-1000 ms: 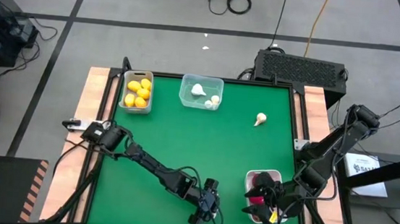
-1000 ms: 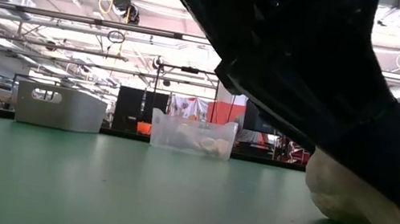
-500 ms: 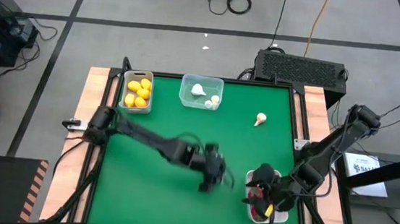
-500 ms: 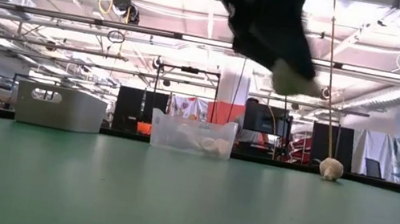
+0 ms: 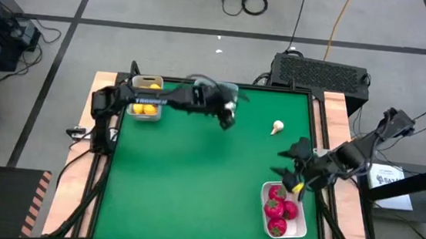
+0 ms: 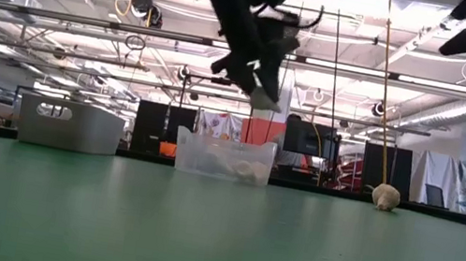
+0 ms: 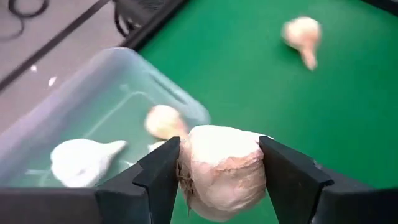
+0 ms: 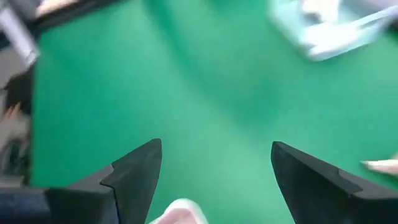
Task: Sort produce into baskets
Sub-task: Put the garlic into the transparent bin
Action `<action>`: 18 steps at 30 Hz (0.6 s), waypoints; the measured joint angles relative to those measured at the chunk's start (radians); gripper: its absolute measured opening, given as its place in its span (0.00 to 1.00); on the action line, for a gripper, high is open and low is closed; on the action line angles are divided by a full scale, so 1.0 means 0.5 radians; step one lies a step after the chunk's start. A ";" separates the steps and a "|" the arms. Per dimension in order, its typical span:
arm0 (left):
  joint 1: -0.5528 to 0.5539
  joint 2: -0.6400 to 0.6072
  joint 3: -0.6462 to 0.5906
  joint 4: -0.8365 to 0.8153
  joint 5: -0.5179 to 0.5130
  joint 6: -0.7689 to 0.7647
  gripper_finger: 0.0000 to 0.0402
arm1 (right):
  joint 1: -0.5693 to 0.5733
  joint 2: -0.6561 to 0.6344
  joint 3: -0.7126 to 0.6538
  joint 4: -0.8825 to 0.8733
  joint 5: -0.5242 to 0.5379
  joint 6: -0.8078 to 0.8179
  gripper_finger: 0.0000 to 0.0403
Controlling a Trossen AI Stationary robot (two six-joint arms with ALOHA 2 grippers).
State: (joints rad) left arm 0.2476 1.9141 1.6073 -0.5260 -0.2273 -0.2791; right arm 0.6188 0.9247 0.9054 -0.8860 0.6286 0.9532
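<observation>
**Now: left gripper carrying a garlic bulb at the clear tub**

Nearest the front edge of the table (image 5: 190,203), the white tray (image 5: 301,228) is sitting at the right corner, holding four red fruits (image 5: 280,210). Just beyond it, the right gripper (image 5: 293,163) is hovering above the mat with its two fingers (image 8: 134,174) standing apart and nothing between them; a pale rim, seemingly the tray's, is peeking in between them in the right wrist view.

Farther back, a loose garlic bulb (image 5: 277,127) is lying alone on the green mat, well apart from every container; in the low view the bulb (image 6: 383,196) is resting to the right of the tub.

At the far side, the left gripper (image 5: 227,114) is hanging in the air just beside the clear tub (image 5: 203,102), its fingers (image 7: 155,180) clamping a garlic bulb (image 7: 221,169) from both sides. Inside the tub (image 7: 81,93) three more bulbs (image 7: 84,160) are lying on the floor. To the tub's left, the grey-white bin (image 5: 152,81) is holding yellow lemons (image 5: 146,109), partly hidden by the left arm crossing over it.
</observation>
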 joint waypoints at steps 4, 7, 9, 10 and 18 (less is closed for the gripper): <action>0.186 0.031 0.000 0.041 0.101 -0.008 0.52 | -0.098 -0.070 0.000 -0.185 0.122 0.151 0.73; 0.294 0.058 -0.002 0.033 0.111 -0.009 0.52 | -0.183 -0.081 0.000 -0.285 0.122 0.196 0.73; 0.364 0.061 -0.002 0.047 0.139 -0.041 0.52 | -0.241 -0.081 0.000 -0.321 0.121 0.214 0.73; 0.397 0.061 -0.002 0.032 0.155 -0.075 0.52 | -0.275 -0.081 0.000 -0.320 0.122 0.217 0.73; 0.521 0.083 -0.002 0.057 0.246 -0.091 0.52 | -0.551 -0.078 0.000 -0.305 0.205 0.292 0.73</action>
State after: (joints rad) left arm 0.5082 1.9555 1.6066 -0.4974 -0.1042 -0.3245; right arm 0.3432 0.8860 0.9054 -1.0386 0.7311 1.0994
